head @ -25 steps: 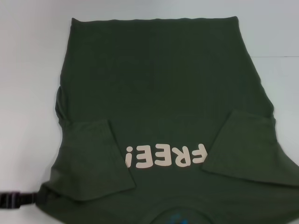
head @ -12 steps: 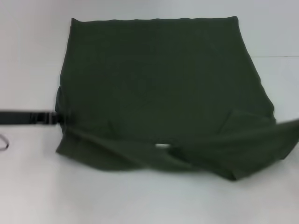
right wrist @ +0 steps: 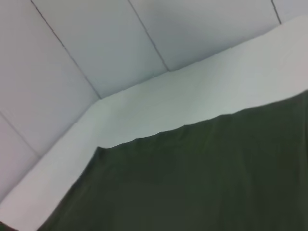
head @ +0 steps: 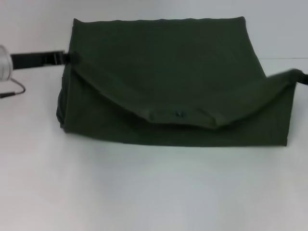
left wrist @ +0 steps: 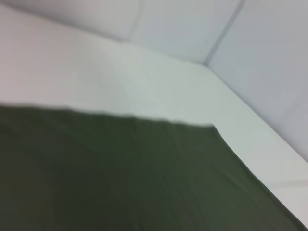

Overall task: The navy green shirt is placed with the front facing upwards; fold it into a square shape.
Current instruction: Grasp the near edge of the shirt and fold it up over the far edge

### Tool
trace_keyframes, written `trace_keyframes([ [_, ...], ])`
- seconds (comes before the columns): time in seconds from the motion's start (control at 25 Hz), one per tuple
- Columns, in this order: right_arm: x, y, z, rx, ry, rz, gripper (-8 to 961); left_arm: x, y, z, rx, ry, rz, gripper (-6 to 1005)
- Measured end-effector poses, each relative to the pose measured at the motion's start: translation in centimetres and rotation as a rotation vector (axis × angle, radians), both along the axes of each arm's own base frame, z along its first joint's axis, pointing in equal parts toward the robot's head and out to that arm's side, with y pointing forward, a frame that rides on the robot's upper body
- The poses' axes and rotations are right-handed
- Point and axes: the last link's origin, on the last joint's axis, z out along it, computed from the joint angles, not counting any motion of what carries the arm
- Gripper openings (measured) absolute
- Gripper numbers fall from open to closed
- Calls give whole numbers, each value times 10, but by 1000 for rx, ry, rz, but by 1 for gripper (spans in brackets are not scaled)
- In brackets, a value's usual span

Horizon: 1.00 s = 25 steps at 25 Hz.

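Observation:
The navy green shirt (head: 159, 62) lies on the white table, its near half lifted and carried over the far half. The lifted edge sags in the middle, where the collar (head: 179, 114) with its small blue mark shows. The lettering is hidden under the fold. My left gripper (head: 69, 57) holds the lifted edge at the left corner. My right gripper (head: 297, 74) holds it at the right corner. The left wrist view shows the shirt's flat cloth (left wrist: 120, 178) and far hem. The right wrist view shows the same cloth (right wrist: 202, 178).
The white table (head: 144, 192) spreads bare in front of the shirt. A thin cable (head: 14, 89) loops beside my left arm. White wall panels (right wrist: 96, 38) stand behind the table's far edge; they also show in the left wrist view (left wrist: 192, 24).
Both grippers have lifted the shirt's near collar end and carried it away from me over the far half. The lettering and the folded sleeves are now covered.

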Motion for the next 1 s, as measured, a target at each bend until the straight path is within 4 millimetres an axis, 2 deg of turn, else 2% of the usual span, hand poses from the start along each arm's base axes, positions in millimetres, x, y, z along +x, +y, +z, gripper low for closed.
trace_keyframes([
  [0.24,-17,36,-17,65,-97,-13,39,8,24,-11,136,8,-13,2],
  [0.44,-21,54,-28,126,-158,-53,37,15,37,-31,204,34,-19,2],
  [0.72,-16,61,-38,212,-196,-99,38,29,46,-55,277,97,-43,2],
  [1.0,-19,62,-48,212,-212,-90,38,27,48,-60,306,107,-20,2],
])
